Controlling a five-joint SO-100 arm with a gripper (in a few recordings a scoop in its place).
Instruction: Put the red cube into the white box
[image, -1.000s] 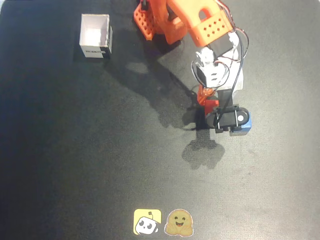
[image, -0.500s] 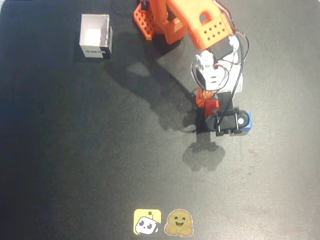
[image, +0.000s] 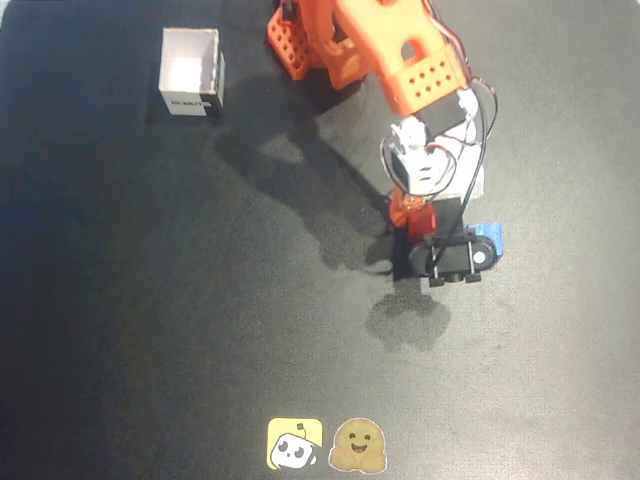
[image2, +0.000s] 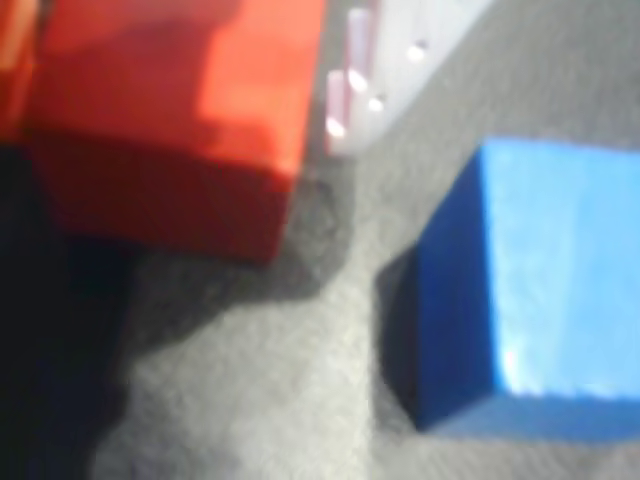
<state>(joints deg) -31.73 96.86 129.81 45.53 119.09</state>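
The red cube (image: 421, 219) sits between the fingers of my gripper (image: 419, 216), right of the mat's centre in the overhead view. In the wrist view the red cube (image2: 170, 120) is at the top left, between an orange finger (image2: 14, 60) and a pale finger (image2: 352, 80), with a shadow beneath it on the mat. The gripper is closing on it. A blue cube (image: 489, 236) (image2: 540, 300) rests on the mat just to the right, apart from the red one. The white box (image: 190, 72) stands open-topped at the far left, well away from the gripper.
The orange arm's base (image: 305, 40) is at the top centre, and its links reach down over the mat. Two small stickers (image: 295, 443) (image: 358, 445) lie at the bottom edge. Black mat (image: 150, 300) spreads wide between the gripper and the box.
The gripper head has shifted slightly and its shadow has slid down the picture, as if the arm sank a little around the red cube. More of the blue cube now shows; it has not moved.
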